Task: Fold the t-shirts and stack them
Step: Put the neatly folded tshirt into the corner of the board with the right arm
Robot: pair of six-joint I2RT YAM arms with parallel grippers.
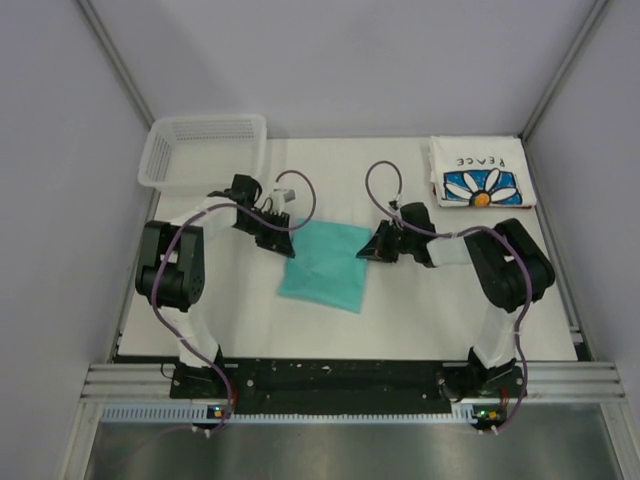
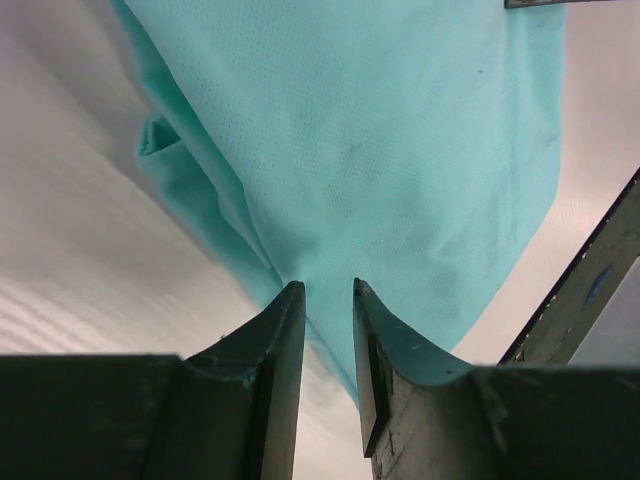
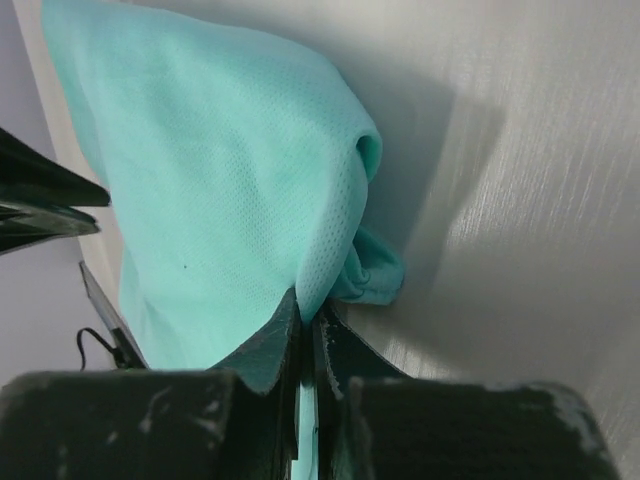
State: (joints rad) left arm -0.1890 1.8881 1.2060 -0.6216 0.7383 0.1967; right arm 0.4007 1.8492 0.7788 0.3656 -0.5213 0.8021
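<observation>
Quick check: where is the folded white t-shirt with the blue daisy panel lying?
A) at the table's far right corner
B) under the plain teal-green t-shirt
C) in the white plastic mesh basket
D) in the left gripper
A: the top view shows the white daisy t-shirt folded at the far right corner, apart from the mesh basket and the teal-green t-shirt.

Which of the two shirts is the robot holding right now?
The plain teal-green t-shirt in the middle: the right gripper pinches an edge of it. The white daisy t-shirt lies folded and untouched at the far right.
</observation>
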